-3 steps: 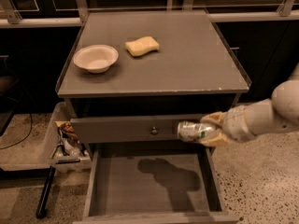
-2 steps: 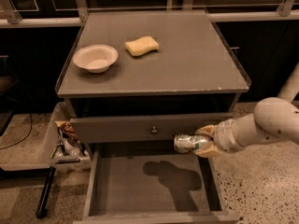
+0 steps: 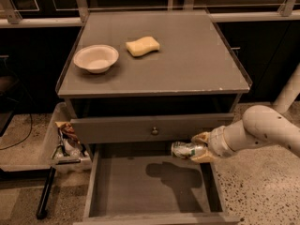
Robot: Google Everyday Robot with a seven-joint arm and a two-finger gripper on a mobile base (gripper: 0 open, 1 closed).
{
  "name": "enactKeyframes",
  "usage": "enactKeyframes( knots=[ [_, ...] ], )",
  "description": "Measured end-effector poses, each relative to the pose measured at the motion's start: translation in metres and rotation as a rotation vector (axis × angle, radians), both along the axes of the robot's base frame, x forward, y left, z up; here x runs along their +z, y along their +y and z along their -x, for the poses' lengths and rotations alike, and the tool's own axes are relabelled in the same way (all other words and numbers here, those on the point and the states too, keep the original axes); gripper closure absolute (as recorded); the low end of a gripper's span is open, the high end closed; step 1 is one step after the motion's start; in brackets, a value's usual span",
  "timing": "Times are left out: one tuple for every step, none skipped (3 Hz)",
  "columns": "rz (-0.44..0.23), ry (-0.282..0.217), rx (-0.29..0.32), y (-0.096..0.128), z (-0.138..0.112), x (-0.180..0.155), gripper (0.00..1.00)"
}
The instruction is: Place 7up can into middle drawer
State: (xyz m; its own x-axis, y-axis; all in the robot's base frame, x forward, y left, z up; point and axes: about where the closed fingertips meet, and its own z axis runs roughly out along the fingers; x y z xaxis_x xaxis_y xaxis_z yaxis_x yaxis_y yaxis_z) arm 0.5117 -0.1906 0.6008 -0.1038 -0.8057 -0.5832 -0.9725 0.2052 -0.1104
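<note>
My gripper (image 3: 200, 147) reaches in from the right and is shut on the 7up can (image 3: 185, 150), a small silvery can with green print held lying on its side. The can hangs above the rear right part of the open middle drawer (image 3: 140, 186), a wide grey box with a flat floor. The can's shadow falls on the drawer floor. Just above and behind the can is the shut drawer front with a round knob (image 3: 154, 131).
On the cabinet top (image 3: 187, 64) stand a white bowl (image 3: 96, 58) and a yellow sponge (image 3: 142, 46). A bin with packets (image 3: 67, 142) sits on the floor to the left of the cabinet. A black rod (image 3: 46, 196) lies by the drawer's left side.
The arm has moved left and down with the can, bringing it from beside the knobbed drawer front to over the open drawer.
</note>
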Motion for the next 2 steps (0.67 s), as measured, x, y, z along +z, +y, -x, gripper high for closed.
enactKeyframes(
  knots=[
    [-0.018, 0.018, -0.001, 0.004, -0.001, -0.011, 1.0],
    [-0.037, 0.075, -0.037, 0.012, -0.009, -0.061, 1.0]
  ],
)
